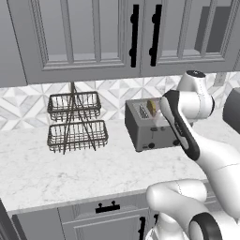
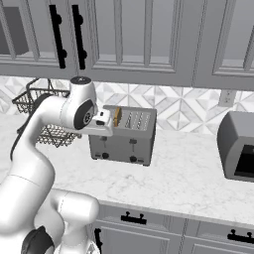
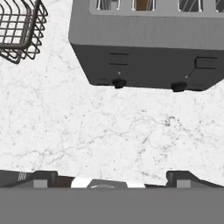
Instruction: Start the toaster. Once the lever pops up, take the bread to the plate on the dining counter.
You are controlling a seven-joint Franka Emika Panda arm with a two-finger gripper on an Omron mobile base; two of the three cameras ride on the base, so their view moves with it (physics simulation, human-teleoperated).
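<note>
The grey toaster (image 1: 150, 126) (image 2: 124, 136) (image 3: 148, 48) stands on the marble counter against the tiled wall. The bread (image 1: 152, 108) (image 2: 117, 116) (image 3: 144, 4) stands upright in one of its slots, its top edge poking out. On the front face, the lever (image 3: 118, 57) lies below the bread's slot, above a round black knob (image 3: 118, 83). A second tab (image 3: 205, 62) and knob (image 3: 178, 86) sit further right. My gripper (image 3: 113, 179) hovers above the counter in front of the toaster, open, nothing between its fingertips (image 3: 43, 177). The plate and the dining counter are out of view.
A two-tier wire basket rack (image 1: 75, 122) (image 2: 37, 106) (image 3: 19, 28) stands left of the toaster. A dark grey appliance (image 2: 238, 146) sits to the right. Grey wall cabinets (image 1: 93, 37) hang overhead. Bare marble counter (image 3: 109, 131) lies in front of the toaster.
</note>
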